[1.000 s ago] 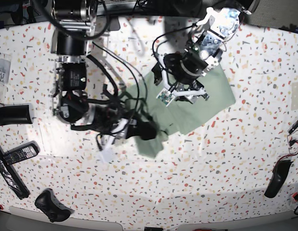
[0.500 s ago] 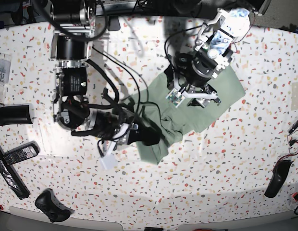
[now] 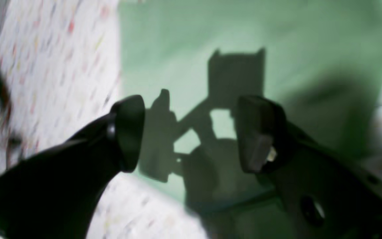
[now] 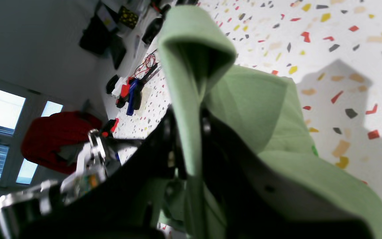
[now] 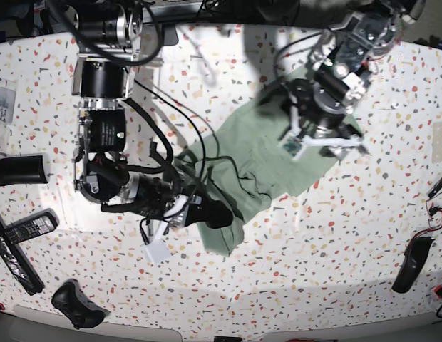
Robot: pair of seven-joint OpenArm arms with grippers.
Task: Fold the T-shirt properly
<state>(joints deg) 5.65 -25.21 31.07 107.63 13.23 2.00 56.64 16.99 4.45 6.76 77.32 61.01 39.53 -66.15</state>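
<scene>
The pale sage-green T-shirt (image 5: 253,153) lies rumpled and partly folded in the middle of the speckled table (image 5: 292,285). My right gripper (image 5: 219,214) is shut on a fold at the shirt's lower left part. In the right wrist view the gripper (image 4: 191,132) pinches a lifted ridge of the fabric (image 4: 254,106). My left gripper (image 5: 324,144) hovers over the shirt's right end. In the blurred left wrist view it (image 3: 191,132) is open and empty, and its shadow falls on the flat green cloth (image 3: 184,49).
Remotes (image 5: 25,229), a black cylinder (image 5: 18,171) and a game controller (image 5: 75,303) lie at the left. A small white box (image 5: 155,251) is fixed to the right arm. A black object (image 5: 410,263) and cables lie at the right edge.
My left gripper has moved right along the shirt toward its right end. My right gripper has shifted slightly down the view with the fold, and the shirt has stretched out wider.
</scene>
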